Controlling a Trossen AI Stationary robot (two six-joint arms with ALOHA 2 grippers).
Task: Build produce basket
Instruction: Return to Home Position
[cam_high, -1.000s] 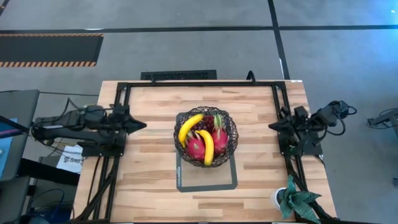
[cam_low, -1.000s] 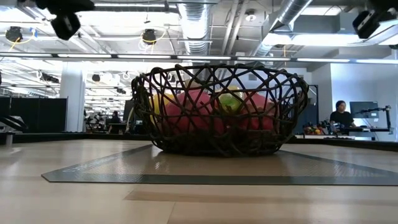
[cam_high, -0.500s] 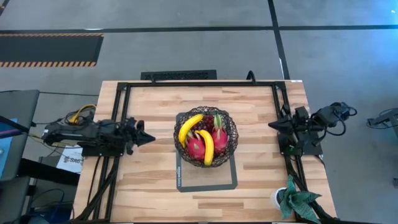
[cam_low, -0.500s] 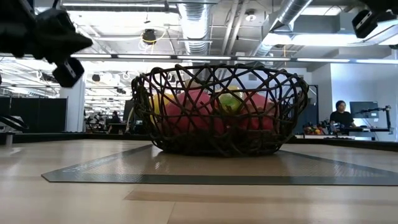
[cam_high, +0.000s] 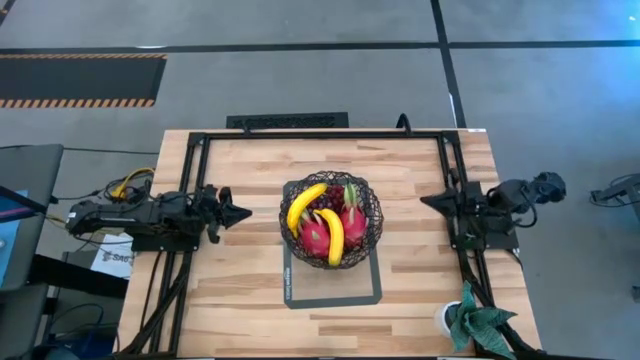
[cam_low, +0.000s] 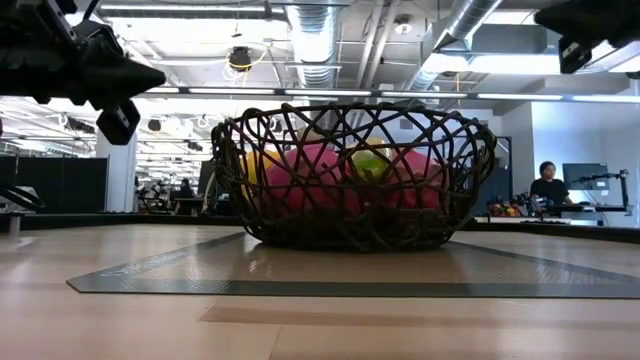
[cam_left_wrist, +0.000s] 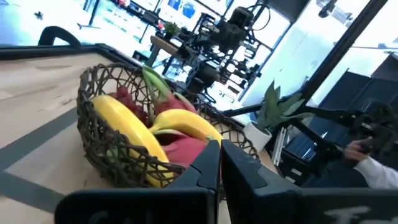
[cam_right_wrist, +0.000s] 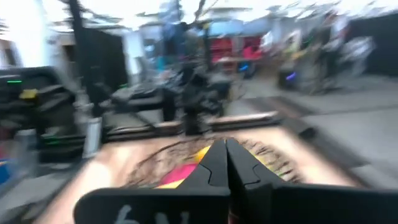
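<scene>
Pale wooden surface (cam_high: 240, 290): round dark wire basket (cam_high: 377, 222) holds yellow bananas (cam_high: 333, 238), pink dragon fruits (cam_high: 353, 226) and dark red grapes (cam_high: 328, 203). Loading looks finished! Left end effector (cam_high: 243, 212) and right end effector (cam_high: 427, 200) are pinched empty, wide of it.

Left pincer (cam_high: 245, 213) and right pincer (cam_high: 425, 200) closed, facing inward.

A grey floor (cam_high: 330, 85) surrounds the wooden bench (cam_high: 250, 165). A hazard-striped mat (cam_high: 80, 78) lies on it, off the bench's left corner. Above the bench run silver ducts (cam_low: 315, 40) and strip lights (cam_low: 250, 91).
</scene>
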